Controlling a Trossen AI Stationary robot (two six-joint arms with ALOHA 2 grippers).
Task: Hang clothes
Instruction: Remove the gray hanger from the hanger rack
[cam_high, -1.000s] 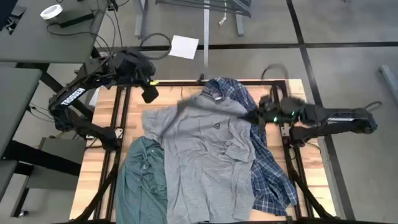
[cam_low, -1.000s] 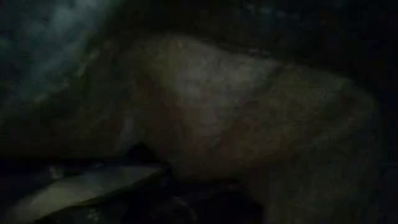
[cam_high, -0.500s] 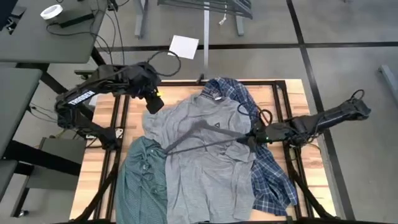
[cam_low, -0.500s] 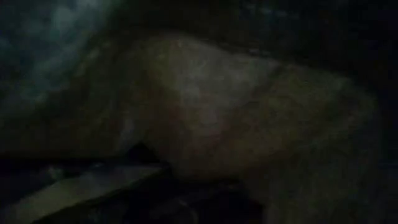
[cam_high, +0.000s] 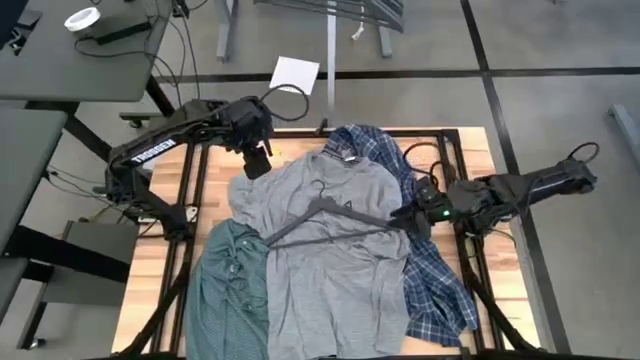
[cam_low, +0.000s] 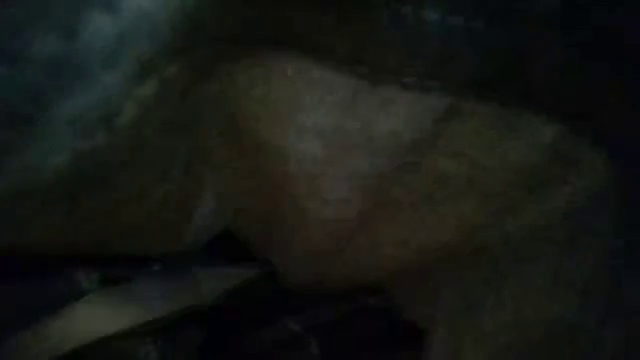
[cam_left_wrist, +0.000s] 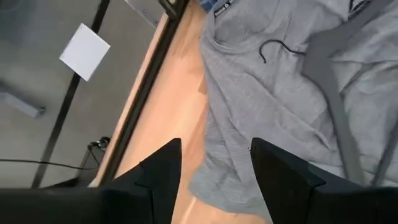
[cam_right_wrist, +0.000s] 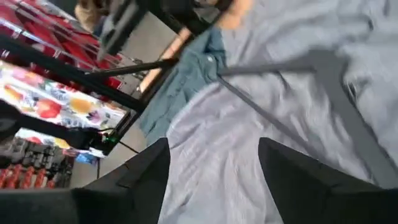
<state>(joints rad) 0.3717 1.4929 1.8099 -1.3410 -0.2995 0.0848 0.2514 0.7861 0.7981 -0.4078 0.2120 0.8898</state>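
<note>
From above, the grey tee lies spread mid-table with a hanger on top, the plaid shirt under its right side and the green shirt at its lower left. The right gripper sits at the hanger's end; it isn't gripping it. The risk, I reckon: the hanger drags and bunches the fabric.

Low view: smothered by cloth, useless.

Left wrist: left gripper open, empty, above the tee's edge.

Right wrist: the fingers are spread, nothing between them.
</note>
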